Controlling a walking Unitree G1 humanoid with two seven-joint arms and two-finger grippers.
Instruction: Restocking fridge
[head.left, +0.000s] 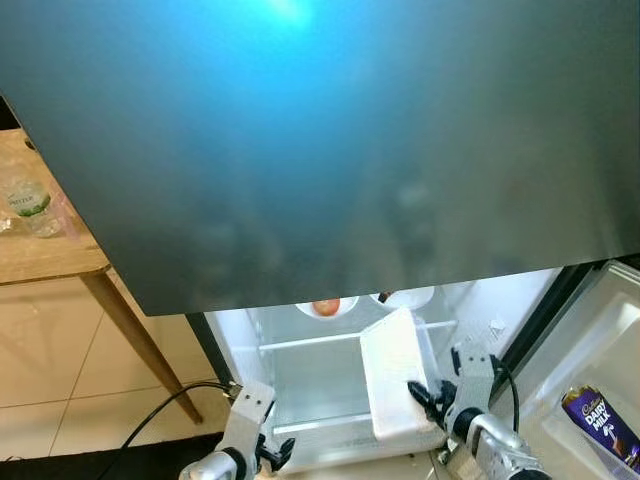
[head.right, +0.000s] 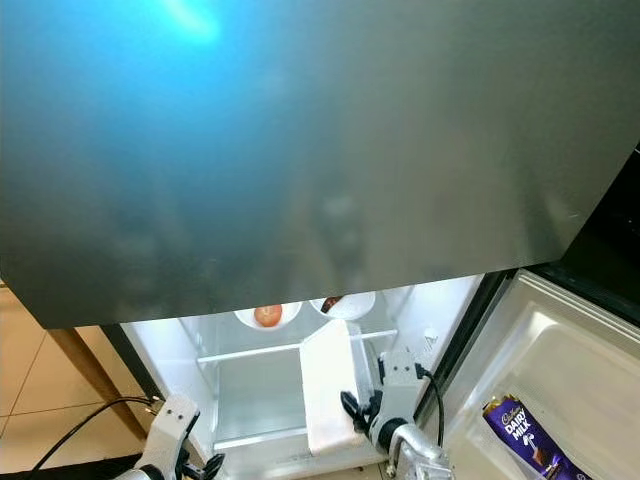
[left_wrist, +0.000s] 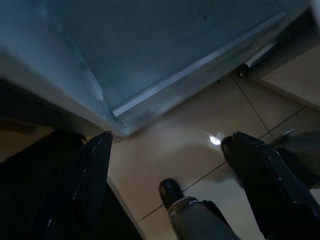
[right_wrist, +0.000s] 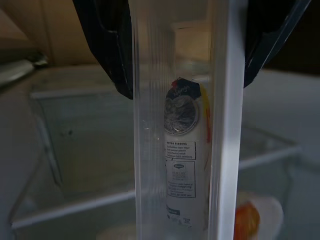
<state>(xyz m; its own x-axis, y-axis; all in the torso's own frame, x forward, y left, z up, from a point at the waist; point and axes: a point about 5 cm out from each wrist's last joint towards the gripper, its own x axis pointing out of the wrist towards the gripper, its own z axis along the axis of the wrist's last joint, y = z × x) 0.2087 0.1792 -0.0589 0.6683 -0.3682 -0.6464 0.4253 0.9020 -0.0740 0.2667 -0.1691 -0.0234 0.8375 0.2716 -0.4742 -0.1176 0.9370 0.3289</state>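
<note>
Our right pincer (head.left: 425, 398) is clamped on a clear plastic box (head.left: 398, 370), held at the open fridge (head.left: 300, 370) above the glass shelf. Our left pincer (left_wrist: 170, 165) is spread apart, low over the floor tiles (left_wrist: 200, 145).

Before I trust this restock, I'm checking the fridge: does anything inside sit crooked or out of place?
No. The white-lidded clear box is held in the air rather than sitting on the fridge's glass shelf, with the right end effector shut on its edge. The left end effector hangs open near the floor.
</note>
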